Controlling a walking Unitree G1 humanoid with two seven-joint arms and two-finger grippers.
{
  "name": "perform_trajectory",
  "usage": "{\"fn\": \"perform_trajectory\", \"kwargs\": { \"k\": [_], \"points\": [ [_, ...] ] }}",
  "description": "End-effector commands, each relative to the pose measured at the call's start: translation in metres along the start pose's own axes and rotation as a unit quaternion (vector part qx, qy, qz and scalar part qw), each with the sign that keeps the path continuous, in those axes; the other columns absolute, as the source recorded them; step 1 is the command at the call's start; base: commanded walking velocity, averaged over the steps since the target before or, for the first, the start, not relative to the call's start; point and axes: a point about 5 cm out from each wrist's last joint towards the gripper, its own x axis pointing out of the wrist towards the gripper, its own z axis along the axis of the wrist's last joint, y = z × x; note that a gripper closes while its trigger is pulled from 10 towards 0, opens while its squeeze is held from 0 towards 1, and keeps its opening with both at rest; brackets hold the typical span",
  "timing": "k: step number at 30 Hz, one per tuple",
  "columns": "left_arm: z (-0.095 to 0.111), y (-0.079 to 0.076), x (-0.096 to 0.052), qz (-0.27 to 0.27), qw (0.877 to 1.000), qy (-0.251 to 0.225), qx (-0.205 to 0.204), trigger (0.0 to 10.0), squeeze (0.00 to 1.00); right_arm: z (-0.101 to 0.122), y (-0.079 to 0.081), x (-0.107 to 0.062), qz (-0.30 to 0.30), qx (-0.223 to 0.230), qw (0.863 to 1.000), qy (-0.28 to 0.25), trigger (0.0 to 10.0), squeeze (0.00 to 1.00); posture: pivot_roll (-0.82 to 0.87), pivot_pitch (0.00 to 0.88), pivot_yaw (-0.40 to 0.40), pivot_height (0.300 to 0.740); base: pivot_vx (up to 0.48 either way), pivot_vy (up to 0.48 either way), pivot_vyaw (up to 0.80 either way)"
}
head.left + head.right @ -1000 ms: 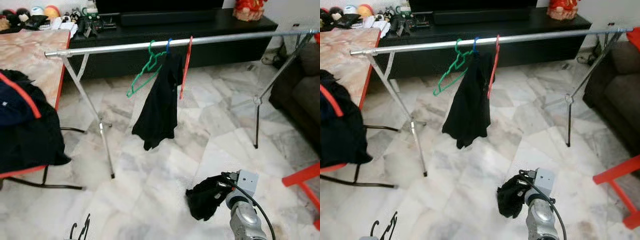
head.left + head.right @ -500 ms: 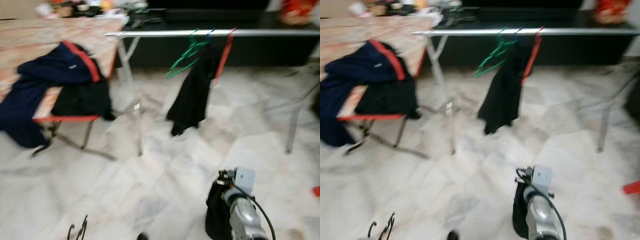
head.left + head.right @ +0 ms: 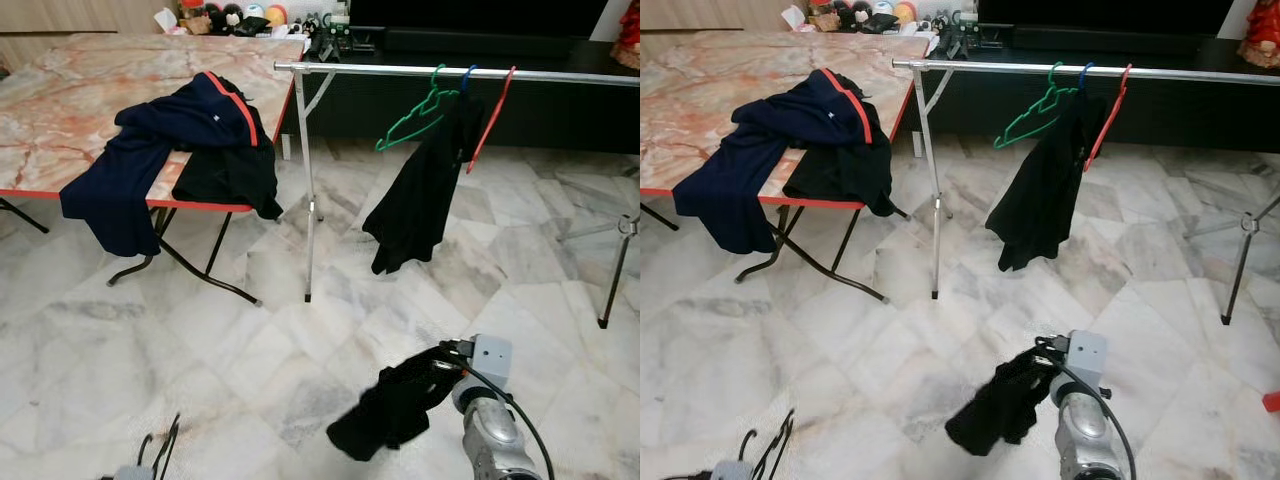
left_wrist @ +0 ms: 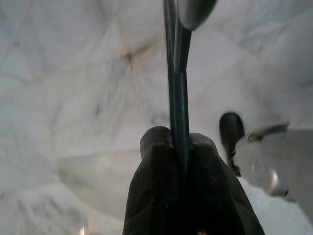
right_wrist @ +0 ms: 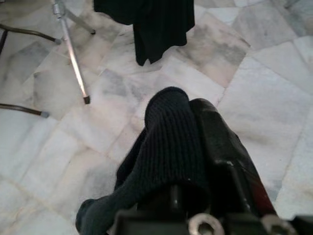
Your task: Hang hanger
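From the head views my right tool (image 3: pixel 432 372) sits low at near right over the marble floor (image 3: pixel 250 360), with a dark garment (image 3: pixel 392 407) drooping from it. The right wrist view brings that closer: the knitted cloth is bunched between the black fingers (image 5: pixel 220 142), which are clamped on it. At near left my left tool (image 3: pixel 160 458) shows just the top of its grey housing at the frame edge; its wrist view shows the two fingers pressed together on a thin dark hanger (image 4: pixel 177 93) running straight out past them, its far end cut off by the frame.

Farther off, the metal rail (image 3: pixel 450 71) carries a green hanger (image 3: pixel 412 118), a red hanger (image 3: pixel 490 118) and a black garment (image 3: pixel 425 195) on a blue hook. To the left, the marble tabletop (image 3: pixel 80 110) holds a navy jacket (image 3: pixel 150 150) hanging over its near edge. The rail's right end runs out of frame.
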Motion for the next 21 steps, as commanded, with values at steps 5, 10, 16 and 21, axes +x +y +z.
{"fn": "perform_trajectory", "kwargs": {
  "k": [5, 10, 16, 21],
  "points": [
    [0.015, -0.004, 0.002, -0.016, 0.999, -0.041, 0.013, 10.0, 0.00, -0.004, -0.004, -0.001, -0.010, 0.004, 1.000, 0.013, 10.0, 0.00, 0.04, 0.117, -0.007, 0.740, 0.000, 0.000, -0.80],
    [0.044, -0.011, 0.004, -0.045, 0.990, -0.113, 0.068, 10.0, 0.00, 0.000, 0.004, 0.002, -0.003, -0.004, 1.000, 0.012, 10.0, 0.00, 0.04, 0.102, -0.008, 0.740, 0.000, 0.000, -0.41],
    [0.085, -0.020, 0.002, -0.129, 0.965, -0.186, 0.132, 10.0, 0.00, 0.010, 0.013, 0.010, 0.022, -0.056, 0.998, 0.037, 10.0, 0.00, 0.05, 0.108, -0.011, 0.740, 0.000, 0.000, 0.00],
    [0.124, -0.039, -0.011, -0.295, 0.901, -0.194, 0.254, 10.0, 0.00, 0.038, 0.025, 0.022, 0.044, -0.090, 0.994, 0.039, 10.0, 0.00, 0.05, 0.135, -0.010, 0.740, 0.000, 0.000, 0.00]
  ]
}}
